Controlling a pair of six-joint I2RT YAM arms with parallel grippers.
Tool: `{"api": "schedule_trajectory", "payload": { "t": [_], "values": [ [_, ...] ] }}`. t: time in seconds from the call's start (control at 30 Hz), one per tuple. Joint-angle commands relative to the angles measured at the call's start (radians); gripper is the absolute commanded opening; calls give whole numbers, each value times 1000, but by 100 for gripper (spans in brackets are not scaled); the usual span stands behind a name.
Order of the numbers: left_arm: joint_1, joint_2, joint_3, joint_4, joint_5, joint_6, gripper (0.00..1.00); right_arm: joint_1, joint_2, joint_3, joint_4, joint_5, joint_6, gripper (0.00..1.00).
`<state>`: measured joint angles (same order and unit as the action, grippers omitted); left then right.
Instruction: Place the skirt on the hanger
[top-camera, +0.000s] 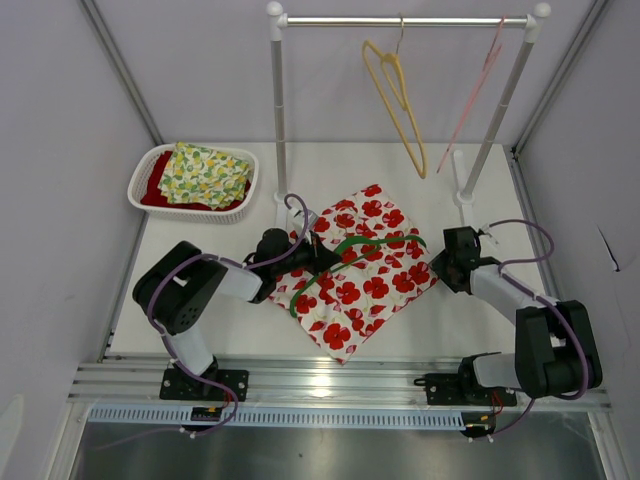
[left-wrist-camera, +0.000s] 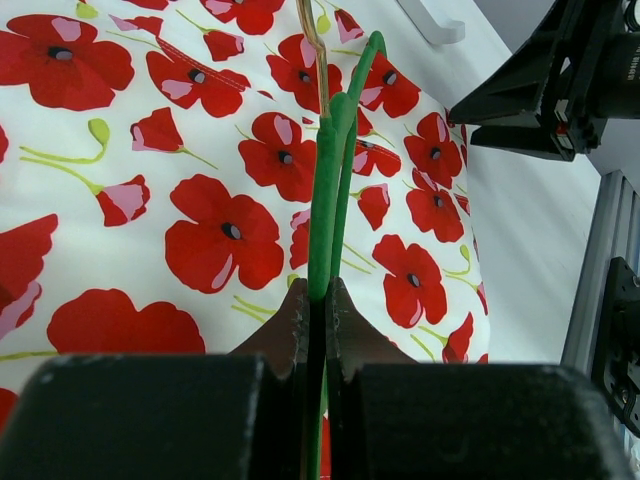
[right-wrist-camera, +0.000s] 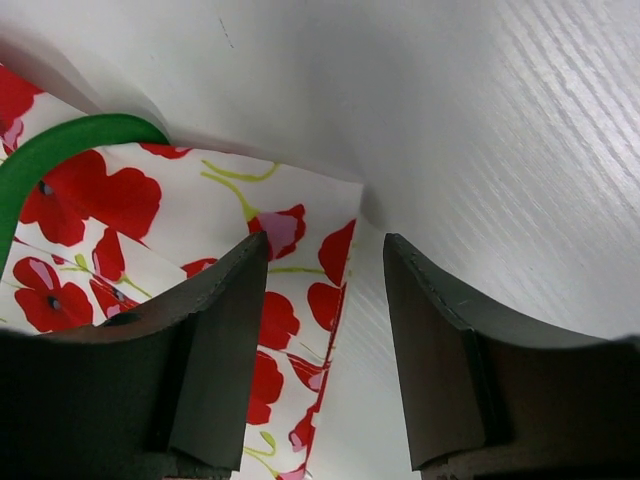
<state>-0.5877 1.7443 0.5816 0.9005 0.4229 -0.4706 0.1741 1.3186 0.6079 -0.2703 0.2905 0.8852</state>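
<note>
The left gripper (left-wrist-camera: 318, 296) is clamped tight on the green hanger (left-wrist-camera: 322, 200). Its wrist view shows the two dark fingers pinching the thin green arm, with a wire hook running off beyond. The overhead view cannot resolve that pinch. It shows only the gripper resting over the upper left part of the skirt (top-camera: 355, 285), with the hanger lying across the fabric toward the right.

The right gripper (right-wrist-camera: 325, 260) stands partly open and grips nothing. Its wrist view shows the skirt's right edge lying under the gap between the jaws, beside bare table (top-camera: 420, 330). From above, that gripper sits just at the skirt's right corner.

The skirt lies spread flat on the table between the two arms, turned like a diamond. It is white cloth printed with red poppies and thin green stems.
</note>
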Motion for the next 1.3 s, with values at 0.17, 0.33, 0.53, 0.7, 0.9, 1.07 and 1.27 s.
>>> {"api": "schedule_trajectory", "payload": {
  "t": [0.17,0.33,0.53,0.7,0.9,1.07,1.27],
  "values": [
    [6,-25,-8,-6,-27,21,0,-19,62,35,74,6,-8,32],
    [6,-23,-12,-5,-36,21,0,-24,53,36,56,22,-31,8],
    [6,-38,-22,-8,-75,23,0,-27,11,12,37,38,-49,0],
    [5,-54,-35,9,-105,10,0,-28,-24,-3,14,45,-60,0],
    [6,-75,-45,17,-159,-3,0,-30,-81,-23,-15,41,-71,0],
    [3,-71,-34,32,-167,-16,0,-28,-102,-42,-23,39,-77,0],
    [-14,-80,-22,26,-196,-17,0,-28,-105,-59,-27,30,-81,0]
  ]
}}
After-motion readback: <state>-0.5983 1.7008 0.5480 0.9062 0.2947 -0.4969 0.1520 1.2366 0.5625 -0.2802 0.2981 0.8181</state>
